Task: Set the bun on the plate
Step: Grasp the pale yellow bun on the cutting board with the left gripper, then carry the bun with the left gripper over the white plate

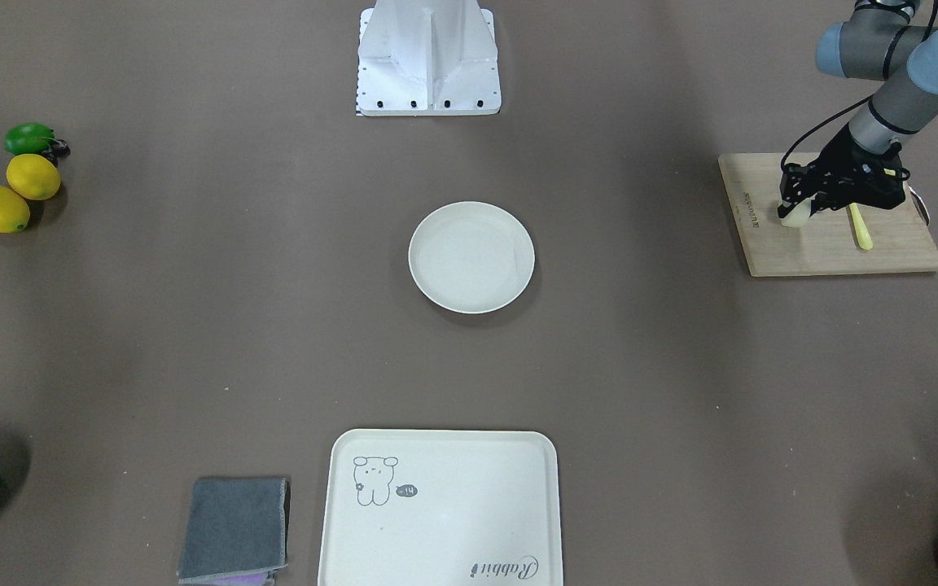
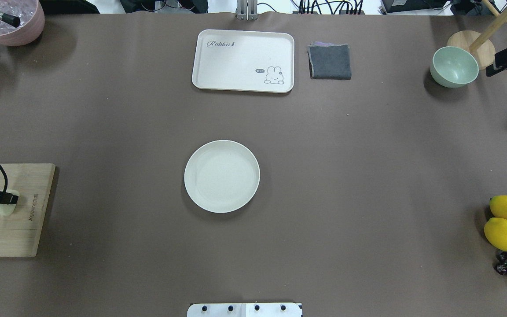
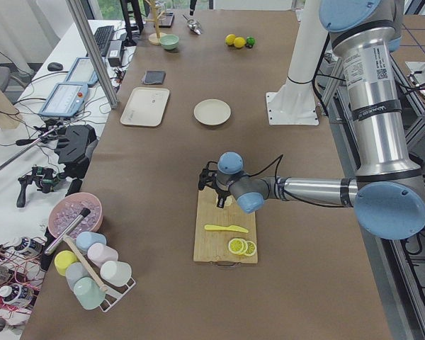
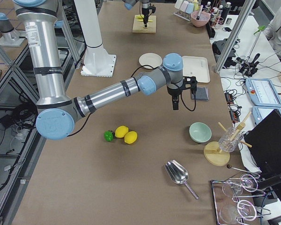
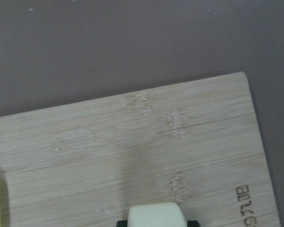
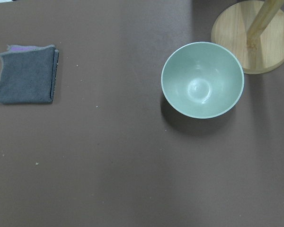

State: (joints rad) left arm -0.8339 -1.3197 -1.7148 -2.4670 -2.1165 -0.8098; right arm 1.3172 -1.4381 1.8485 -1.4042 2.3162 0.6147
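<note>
The left gripper (image 1: 796, 213) is closed on the bun (image 1: 795, 216), a small pale block, near the right edge of a wooden board (image 1: 835, 248) on the far left of the surface (image 2: 346, 154). It cannot be told whether the bun is resting on the board or just clear of it.

The plate (image 2: 222, 176) sits bare in the middle of the surface. From the gripper it lies well apart to the right and slightly farther from the robot, with open brown surface between. The coming move is likely a lift and a carry rightward to the plate. The bun's long axis is too small to judge.

The left arm is the nearer one, already at the bun. The right gripper (image 4: 175, 107) hangs over the far right of the surface, near a green bowl (image 6: 202, 79) and a grey cloth (image 6: 26, 74). It is wide open.

The left wrist view alone shows the bun pinched between two dark finger pads, at its bottom edge. The overhead view shows the whole path from bun to plate. The left side view adds a yellow knife (image 3: 225, 228) and lemon slices (image 3: 241, 247) at the board's other end.
</note>
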